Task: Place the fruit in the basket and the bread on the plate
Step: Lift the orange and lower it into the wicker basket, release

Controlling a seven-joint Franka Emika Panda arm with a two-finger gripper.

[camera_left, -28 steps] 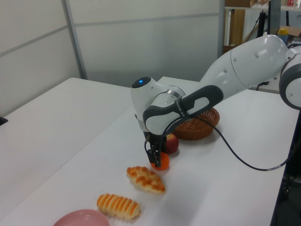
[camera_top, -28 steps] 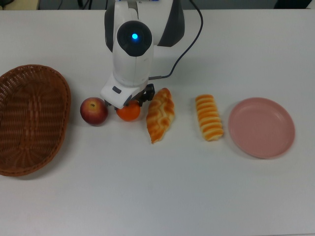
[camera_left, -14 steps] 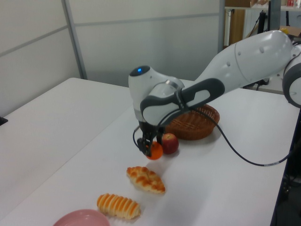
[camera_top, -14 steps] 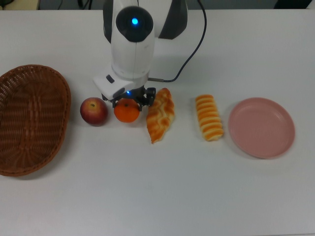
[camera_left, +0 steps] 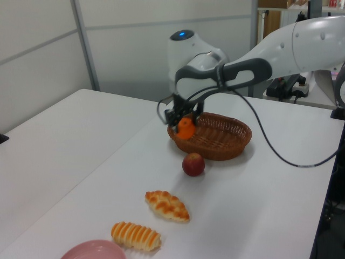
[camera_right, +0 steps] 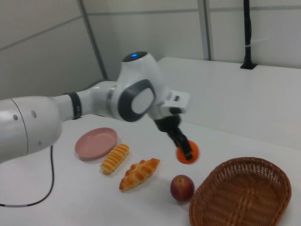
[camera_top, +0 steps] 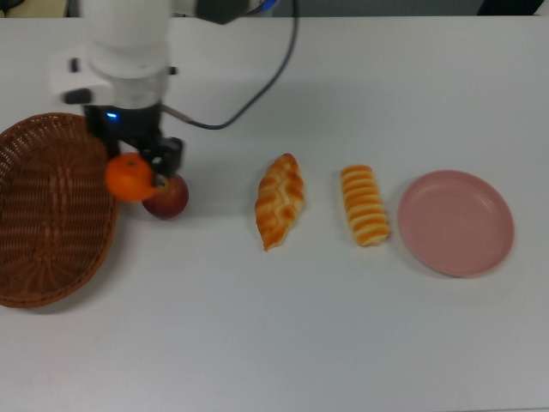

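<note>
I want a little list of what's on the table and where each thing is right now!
gripper: holds the mandarin in the air, by the basket's near rim
apple: on the table, just outside the basket
basket: at the top view's left, nothing in it
braided loaf: on the table, middle
striped roll: on the table, between the loaf and the plate
plate: at the top view's right, nothing on it
done so far: no fruit in the basket, no bread on the plate

no readable text, labels, brands or numbers on anything in view.
</note>
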